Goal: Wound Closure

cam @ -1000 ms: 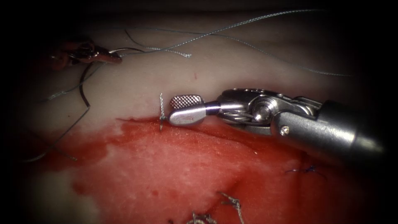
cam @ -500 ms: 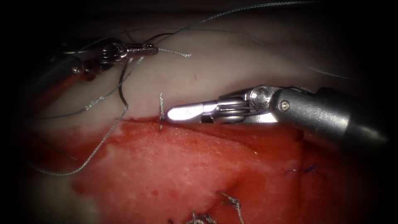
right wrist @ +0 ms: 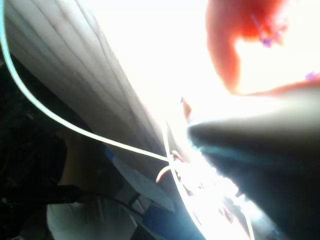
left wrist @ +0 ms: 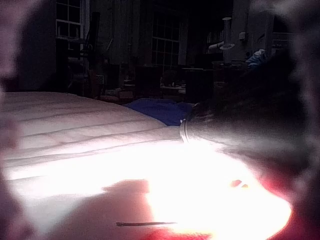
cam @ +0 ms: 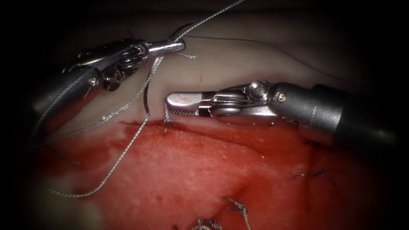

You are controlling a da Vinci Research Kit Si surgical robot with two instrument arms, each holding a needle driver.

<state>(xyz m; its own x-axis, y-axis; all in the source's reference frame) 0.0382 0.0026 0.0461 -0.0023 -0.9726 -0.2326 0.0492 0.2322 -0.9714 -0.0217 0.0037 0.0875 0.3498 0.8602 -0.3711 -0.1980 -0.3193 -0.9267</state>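
The left claw (cam: 177, 45) is clamping the needle (cam: 146, 99) near its end, the curve hanging free below. The right claw (cam: 170, 105), slightly parted, is beside the thread stub (cam: 166, 121) at the cut (cam: 255, 138) in the tissue (cam: 221, 64).

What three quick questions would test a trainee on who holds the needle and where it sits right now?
1. Which tool holds the needle? A) left tool B) right tool C) neither
2. True or false: the needle is in the tissue.
3. Fill in: the short thread stub at the cut's edge stands by the right tool's ____.
Key: 1 A, jaws shut near one end of its curve. 2 False, it hangs free. 3 Tip.
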